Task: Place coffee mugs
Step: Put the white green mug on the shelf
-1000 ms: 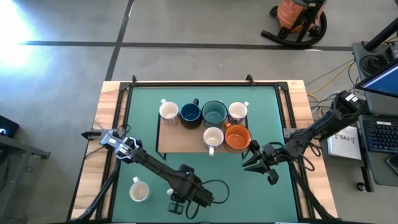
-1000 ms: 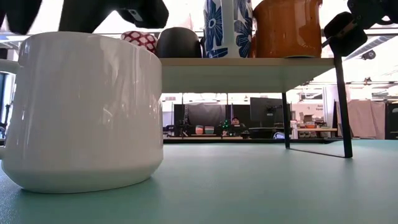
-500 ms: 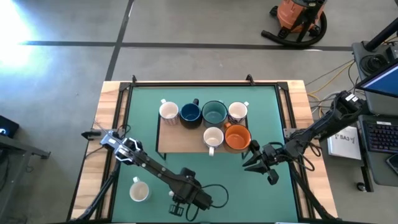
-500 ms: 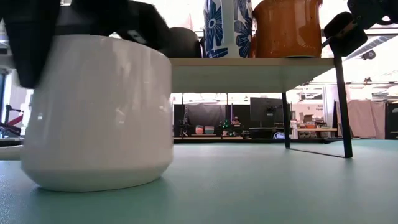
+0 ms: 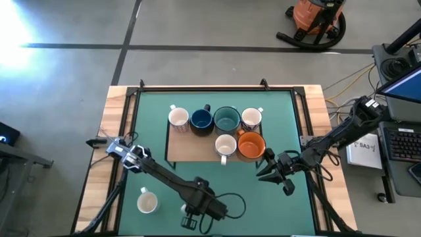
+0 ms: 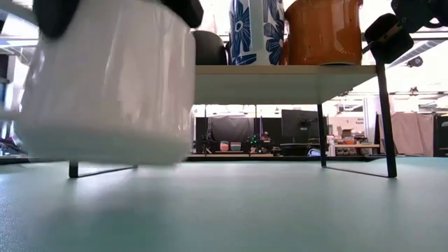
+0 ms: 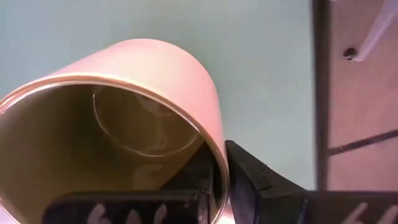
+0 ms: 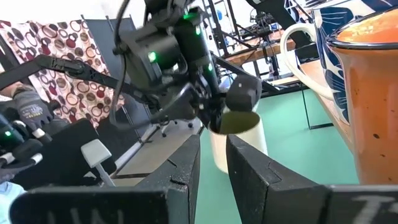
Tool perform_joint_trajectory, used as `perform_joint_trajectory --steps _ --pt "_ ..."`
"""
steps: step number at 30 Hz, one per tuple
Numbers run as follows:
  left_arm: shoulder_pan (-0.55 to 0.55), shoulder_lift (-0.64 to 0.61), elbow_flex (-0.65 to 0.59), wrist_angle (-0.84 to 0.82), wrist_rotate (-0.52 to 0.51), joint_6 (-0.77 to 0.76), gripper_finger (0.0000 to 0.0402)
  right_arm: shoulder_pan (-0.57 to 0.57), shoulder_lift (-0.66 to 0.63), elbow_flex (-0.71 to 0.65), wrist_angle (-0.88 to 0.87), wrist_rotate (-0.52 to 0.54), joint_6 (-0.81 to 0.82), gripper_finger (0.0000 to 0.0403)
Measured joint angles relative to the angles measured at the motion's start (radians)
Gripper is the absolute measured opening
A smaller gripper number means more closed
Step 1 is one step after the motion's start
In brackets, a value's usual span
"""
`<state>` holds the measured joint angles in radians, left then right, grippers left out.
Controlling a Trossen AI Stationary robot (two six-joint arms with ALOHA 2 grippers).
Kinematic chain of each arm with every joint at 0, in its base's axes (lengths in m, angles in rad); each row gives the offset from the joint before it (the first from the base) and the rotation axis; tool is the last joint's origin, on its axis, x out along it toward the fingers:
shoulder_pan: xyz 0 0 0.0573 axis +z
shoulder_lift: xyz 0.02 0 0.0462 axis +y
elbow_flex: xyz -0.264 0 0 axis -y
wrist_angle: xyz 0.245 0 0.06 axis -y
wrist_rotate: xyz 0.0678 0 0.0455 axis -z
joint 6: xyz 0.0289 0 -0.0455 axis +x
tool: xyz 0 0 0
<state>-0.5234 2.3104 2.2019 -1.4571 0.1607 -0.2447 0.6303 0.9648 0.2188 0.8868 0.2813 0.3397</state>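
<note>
A white mug (image 6: pixel 105 84) hangs just above the green table near its front edge, with my left gripper (image 5: pixel 189 214) shut on it; its inside shows in the left wrist view (image 7: pixel 124 124). Another white mug (image 5: pixel 147 201) stands on its base at the near left. On the wooden stand (image 5: pixel 191 153) sit a white (image 5: pixel 178 117), a navy (image 5: pixel 200 120), a teal (image 5: pixel 226 120), a patterned (image 5: pixel 251 117), a second white (image 5: pixel 225 145) and an orange mug (image 5: pixel 250 145). My right gripper (image 5: pixel 266 172) waits open, right of the stand. My left gripper holds the white mug by its rim (image 7: pixel 214 163), with one finger (image 7: pixel 249 180) outside the wall and the other inside the cup. The fingers come from above, pointing down. The mug hangs below them, its mouth up, slightly tilted, with its base (image 6: pixel 105 157) clear of the table.
The stand's thin black legs (image 6: pixel 385 119) rise from the mat, with free room under its top (image 6: pixel 280 73). Open green mat lies in front of the stand. The table's wooden border (image 5: pixel 115 131) runs round the mat. Monitors and cables sit off the table's right side.
My left gripper has come down over the white mug, shut on its rim and lifted it. The mug stood on the table a second ago and now hangs clear of it, shifted slightly sideways. My right gripper has kept still.
</note>
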Motion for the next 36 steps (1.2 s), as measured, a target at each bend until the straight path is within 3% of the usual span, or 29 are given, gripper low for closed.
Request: perform_joint_trajectory --steps 7,22,36 --pt "0.029 -0.001 0.153 -0.121 0.011 -0.011 0.0009 0.0 0.0 0.0 0.0 0.0 0.0 0.0068" --pt "0.11 -0.212 0.146 -0.114 -0.074 -0.204 0.0008 0.0 0.0 0.0 -0.001 0.0 0.0 0.0068" --pt "0.242 -0.285 0.14 -0.114 -0.129 -0.341 0.001 0.0 0.0 0.0 -0.001 0.007 -0.002 0.0068"
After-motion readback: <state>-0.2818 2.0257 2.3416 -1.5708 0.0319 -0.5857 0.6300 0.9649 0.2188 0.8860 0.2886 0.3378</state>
